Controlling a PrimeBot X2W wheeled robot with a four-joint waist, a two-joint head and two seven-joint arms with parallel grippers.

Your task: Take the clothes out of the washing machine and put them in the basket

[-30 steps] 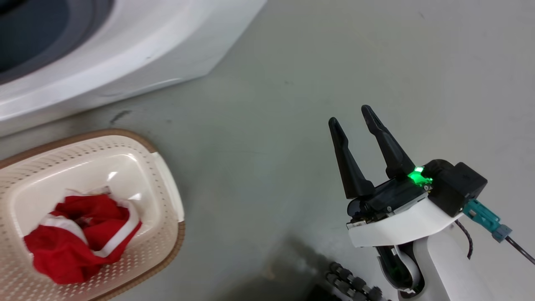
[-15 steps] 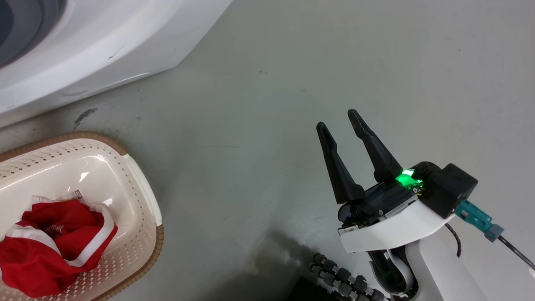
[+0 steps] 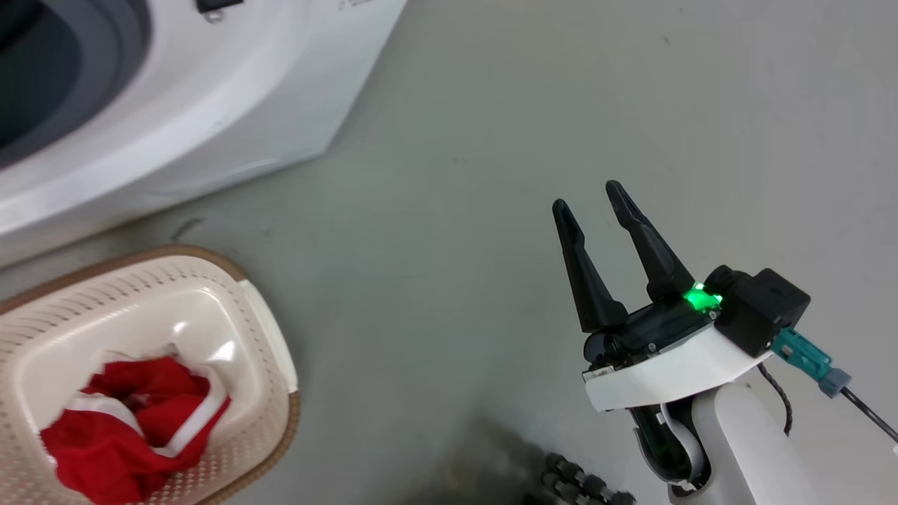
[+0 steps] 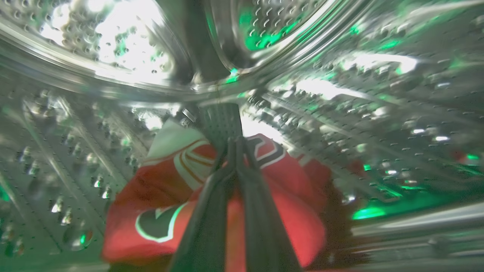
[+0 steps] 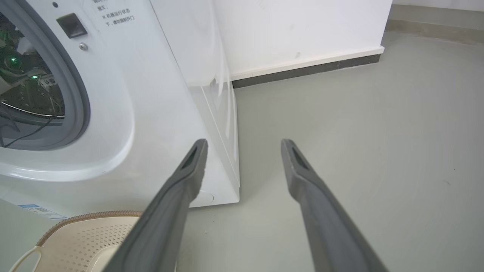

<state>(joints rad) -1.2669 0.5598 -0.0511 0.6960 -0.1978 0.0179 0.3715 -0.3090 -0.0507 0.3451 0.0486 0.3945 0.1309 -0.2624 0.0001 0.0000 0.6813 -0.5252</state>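
While left gripper [image 4: 236, 151] pinches thin red garment [image 4: 298, 211] inside perforated drum [image 4: 378, 113], right gripper [image 3: 588, 195] spread

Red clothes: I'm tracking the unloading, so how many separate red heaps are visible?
2. One red heap lies in the basket; a second heap lies in the drum, with the left gripper shut on it. Folds may hide more.

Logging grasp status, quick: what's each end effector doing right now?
Left end effector: closed on a red garment inside the drum.
Right end effector: open, holding nothing.
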